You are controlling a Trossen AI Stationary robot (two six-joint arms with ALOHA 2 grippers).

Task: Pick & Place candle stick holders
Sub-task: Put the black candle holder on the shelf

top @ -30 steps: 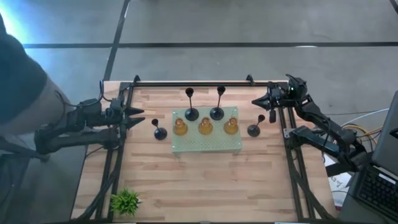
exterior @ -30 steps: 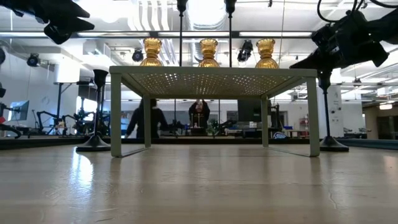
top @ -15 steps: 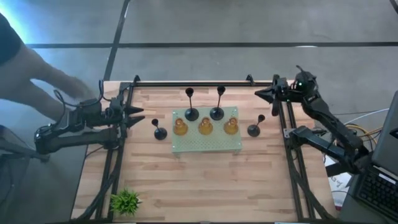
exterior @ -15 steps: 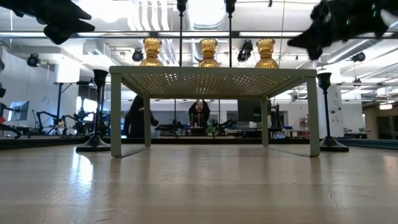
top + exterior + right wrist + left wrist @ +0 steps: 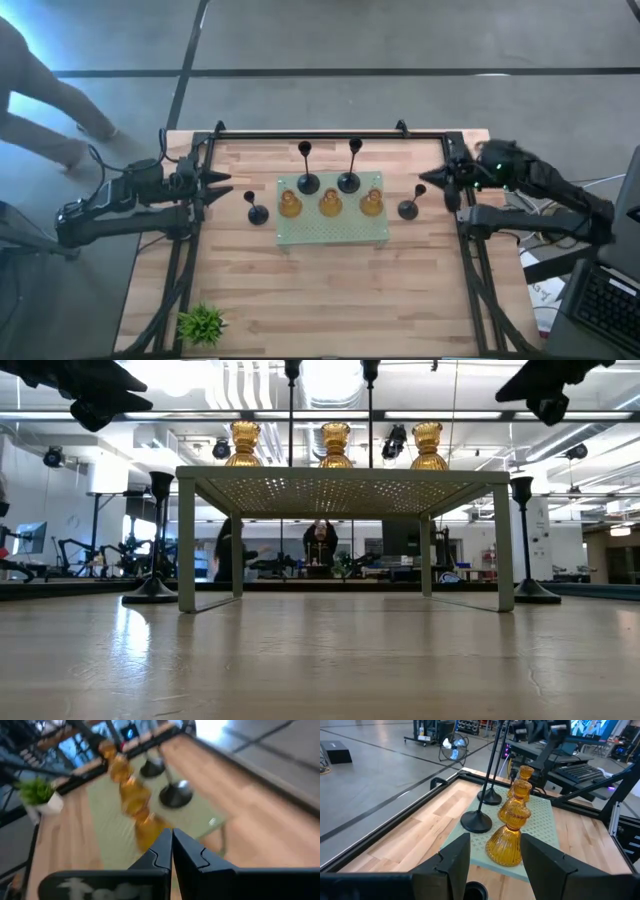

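Note:
Three amber holders (image 5: 330,204) stand in a row on the pale green perforated board (image 5: 333,232); they also show in the low view (image 5: 335,445). Two black holders (image 5: 308,183) (image 5: 348,182) stand on the board's far part. One black holder (image 5: 258,214) stands on the table left of the board, and another (image 5: 407,209) right of it. My left gripper (image 5: 222,182) is open and empty at the table's left edge, pointing at the board. My right gripper (image 5: 425,181) is shut and empty at the right edge, raised above the right black holder (image 5: 528,590).
A small green plant (image 5: 202,323) stands at the table's near left corner. A black frame rail (image 5: 310,134) runs along the far edge. The board stands raised on legs (image 5: 187,545). Bare wood lies near the board (image 5: 330,290). A person (image 5: 40,90) is beyond the left side.
My right gripper has swung from the table's far right corner toward the near edge and has risen; it now points at the right black holder from the right. The person at the left has drawn back from the table. The holders have not moved.

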